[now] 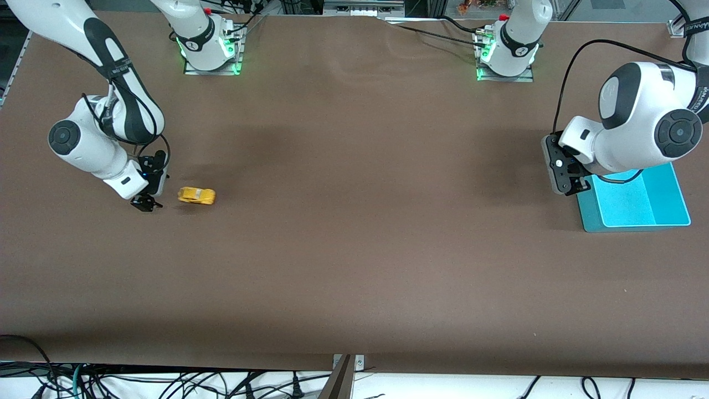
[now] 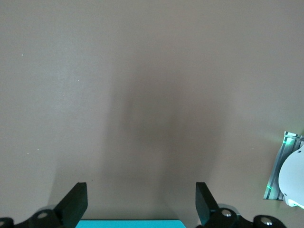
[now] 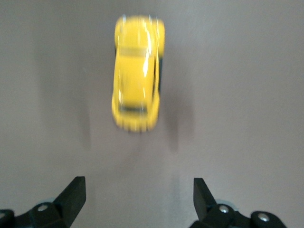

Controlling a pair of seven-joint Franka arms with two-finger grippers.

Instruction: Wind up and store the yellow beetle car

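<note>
The yellow beetle car stands on its wheels on the brown table toward the right arm's end, free of any grip. In the right wrist view the yellow beetle car looks blurred and lies well clear of the fingertips. My right gripper is low beside the car, open and empty; the right gripper shows only bare table between its fingers. My left gripper waits at the turquoise bin's edge, open and empty. The left gripper looks down on table and the bin's rim.
The turquoise bin stands toward the left arm's end of the table, partly covered by the left arm's wrist. Both arm bases stand along the table's edge farthest from the front camera. Cables hang below the near edge.
</note>
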